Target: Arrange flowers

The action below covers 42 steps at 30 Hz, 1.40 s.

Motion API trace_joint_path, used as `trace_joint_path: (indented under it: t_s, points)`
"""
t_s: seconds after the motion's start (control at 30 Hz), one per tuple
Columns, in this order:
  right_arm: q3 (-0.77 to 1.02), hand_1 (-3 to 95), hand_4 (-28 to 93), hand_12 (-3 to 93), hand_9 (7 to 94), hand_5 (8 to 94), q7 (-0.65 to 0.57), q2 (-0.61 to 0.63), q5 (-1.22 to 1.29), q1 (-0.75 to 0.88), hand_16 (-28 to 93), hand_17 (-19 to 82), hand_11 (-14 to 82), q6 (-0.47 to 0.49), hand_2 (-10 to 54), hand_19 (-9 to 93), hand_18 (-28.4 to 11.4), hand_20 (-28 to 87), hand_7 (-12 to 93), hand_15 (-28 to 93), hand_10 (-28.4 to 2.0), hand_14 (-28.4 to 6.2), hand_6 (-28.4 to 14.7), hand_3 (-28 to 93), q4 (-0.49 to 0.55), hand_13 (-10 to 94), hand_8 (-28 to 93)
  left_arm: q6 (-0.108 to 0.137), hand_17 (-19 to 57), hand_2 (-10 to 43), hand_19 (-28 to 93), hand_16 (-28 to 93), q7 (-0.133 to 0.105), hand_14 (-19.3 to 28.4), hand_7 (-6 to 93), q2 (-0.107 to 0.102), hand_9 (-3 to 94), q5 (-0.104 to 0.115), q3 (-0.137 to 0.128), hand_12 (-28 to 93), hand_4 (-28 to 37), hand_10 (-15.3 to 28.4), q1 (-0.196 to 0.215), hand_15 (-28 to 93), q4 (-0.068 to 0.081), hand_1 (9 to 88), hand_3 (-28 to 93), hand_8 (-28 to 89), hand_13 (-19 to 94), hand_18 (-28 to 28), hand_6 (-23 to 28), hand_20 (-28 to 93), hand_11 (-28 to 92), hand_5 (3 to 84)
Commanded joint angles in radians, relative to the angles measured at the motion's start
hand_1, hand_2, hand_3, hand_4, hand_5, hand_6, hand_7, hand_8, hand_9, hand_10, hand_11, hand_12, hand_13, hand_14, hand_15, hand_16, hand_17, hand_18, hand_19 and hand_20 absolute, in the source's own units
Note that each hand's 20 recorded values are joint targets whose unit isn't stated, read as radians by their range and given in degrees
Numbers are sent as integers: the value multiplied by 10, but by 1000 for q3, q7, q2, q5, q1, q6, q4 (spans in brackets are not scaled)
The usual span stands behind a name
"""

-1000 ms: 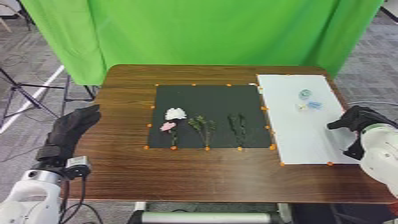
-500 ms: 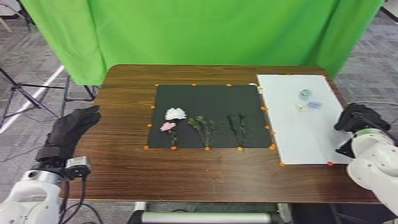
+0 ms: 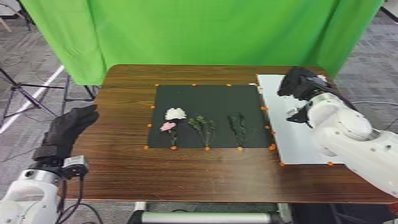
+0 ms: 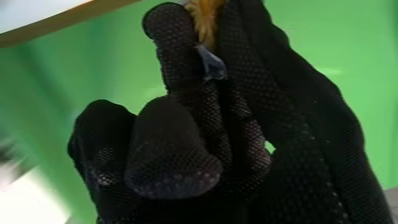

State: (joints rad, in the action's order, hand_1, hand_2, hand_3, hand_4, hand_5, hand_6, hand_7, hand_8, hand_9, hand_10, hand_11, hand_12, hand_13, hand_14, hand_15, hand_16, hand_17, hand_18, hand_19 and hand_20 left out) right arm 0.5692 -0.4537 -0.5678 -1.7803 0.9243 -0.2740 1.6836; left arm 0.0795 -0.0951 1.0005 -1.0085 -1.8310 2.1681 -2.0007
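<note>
Pinched between the right hand's [image 3: 306, 86] fingers, upper right, the orange tuft [image 4: 206, 20] could slip or shed if squeezed unevenly, while the white flower [image 3: 175, 113] lies centre-left on the desk [image 3: 204, 175].

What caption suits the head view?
White flower, pink flower and green sprigs on a rectangular black mat; black-gloved right hand above a white sheet.

Now looking beyond the right robot hand [image 3: 306, 86] to green curtain [image 3: 204, 30], then out past the left robot hand [image 3: 75, 120] to black stand [image 3: 17, 86] on grey carpet [image 3: 25, 145].
</note>
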Motion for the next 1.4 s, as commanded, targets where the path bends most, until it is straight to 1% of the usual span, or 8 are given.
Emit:
trace_joint_path:
  t_s: [0.03, 0.3, 0.57, 0.67, 0.7, 0.8, 1.0, 1.4]
  points:
    - [-272, 637, -159, 418, 876, 794, 56, -285, -42, -288, 329, 632, 62, 108, -95, 932, -141, 692, 202, 717, -108, -15, 8, 558, 0, 871, 92, -20, 28, 132, 110, -36, 17, 166, 111, -18, 398, -1, 15, 88, -283, 153, -45, 140, 16, 208, 600, -60, 296, 86, 57, 98, 182, 433]
    - [-340, 633, -164, 414, 877, 796, 55, -403, 21, -338, 330, 633, 57, 152, -95, 932, -141, 694, 205, 717, -112, -16, 9, 566, -60, 870, 92, -21, 28, 131, 108, -36, 21, 164, 112, -17, 397, -1, 13, 87, -283, 152, -50, 137, 15, 204, 603, -61, 294, 87, 54, 98, 180, 432]
    - [-346, 627, -172, 409, 879, 799, 48, -444, 51, -319, 331, 634, 56, 188, -95, 932, -142, 695, 206, 715, -113, -16, 7, 582, -88, 874, 96, -24, 19, 130, 103, -33, 24, 160, 109, -10, 392, 0, 16, 85, -283, 149, -51, 128, 19, 198, 609, -62, 291, 97, 52, 101, 178, 428]
    - [-360, 626, -174, 407, 879, 799, 44, -446, 57, -319, 332, 634, 54, 188, -95, 932, -141, 697, 206, 715, -112, -17, 6, 585, -89, 874, 96, -20, 19, 130, 102, -32, 21, 159, 108, -8, 389, -5, 16, 84, -283, 148, -40, 127, 10, 196, 610, -62, 290, 96, 51, 102, 178, 425]
    - [-356, 625, -175, 406, 878, 799, 39, -451, 53, -314, 333, 633, 53, 194, -95, 932, -142, 697, 205, 715, -112, -16, 7, 586, -93, 874, 96, -33, 18, 129, 101, -32, 29, 159, 107, -7, 388, -5, 14, 83, -283, 147, -50, 126, 17, 196, 610, -62, 290, 97, 51, 103, 178, 424]
    - [-362, 624, -175, 402, 876, 799, 38, -463, 46, -312, 333, 633, 50, 191, -95, 932, -142, 697, 205, 714, -109, -17, 6, 587, -110, 874, 98, -30, 15, 129, 100, -30, 31, 158, 109, -8, 387, -3, 21, 83, -283, 147, -52, 125, 17, 194, 611, -62, 290, 100, 50, 105, 180, 424]
    - [-384, 624, -182, 372, 874, 799, 28, -486, 8, -309, 335, 633, 42, 172, -95, 932, -142, 695, 188, 713, -110, -18, 8, 582, -144, 874, 89, -47, 13, 127, 100, -29, 39, 158, 109, -6, 387, -31, 23, 82, -283, 147, -62, 124, 21, 194, 613, -63, 290, 102, 50, 106, 181, 424]
    - [-426, 614, -182, 309, 856, 791, 16, -495, -36, -303, 331, 630, 31, 117, -95, 932, -145, 687, 157, 699, -111, -22, 12, 583, -170, 878, 74, -51, 14, 126, 98, -27, 40, 157, 110, -1, 386, -13, 30, 82, -283, 145, -67, 122, 21, 194, 614, -63, 290, 101, 50, 107, 182, 423]
